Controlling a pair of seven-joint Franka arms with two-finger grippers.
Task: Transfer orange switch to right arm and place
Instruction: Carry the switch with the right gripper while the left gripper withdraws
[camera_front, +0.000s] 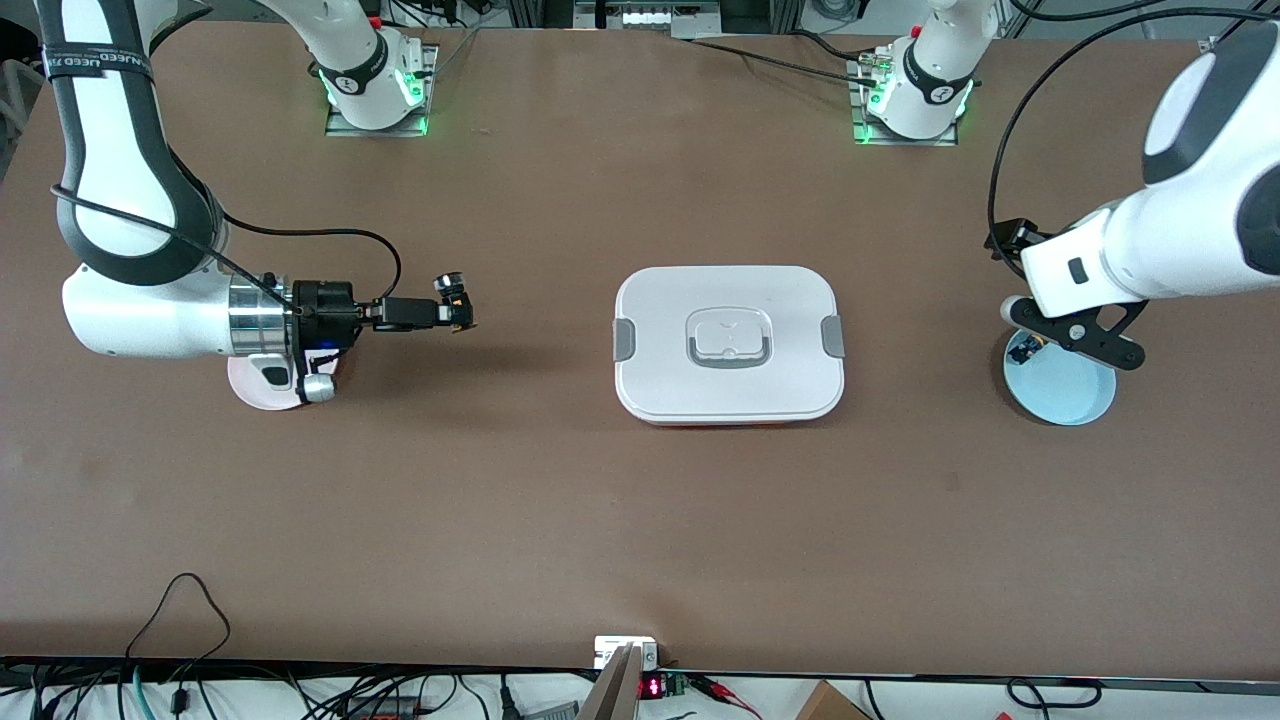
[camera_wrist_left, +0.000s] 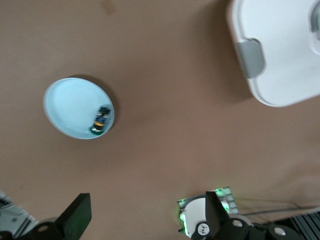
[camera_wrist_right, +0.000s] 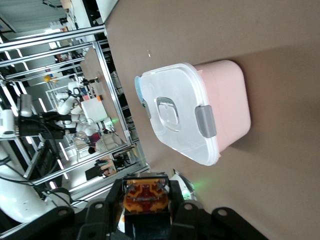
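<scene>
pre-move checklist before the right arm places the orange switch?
1. Right end effector shut on the orange switch: ok; it sits between the fingers in the right wrist view.
2. Switch off the table: ok, held in the air.
3. Left end effector open and empty: ok, over the blue plate, still moving.
4. The other switch lies on the blue plate, apart from the left end effector: ok.
5. Pink plate bare for placing: cannot tell, the right arm hides most of it.
6. Lidded box at table centre, apart from both arms: ok.
</scene>
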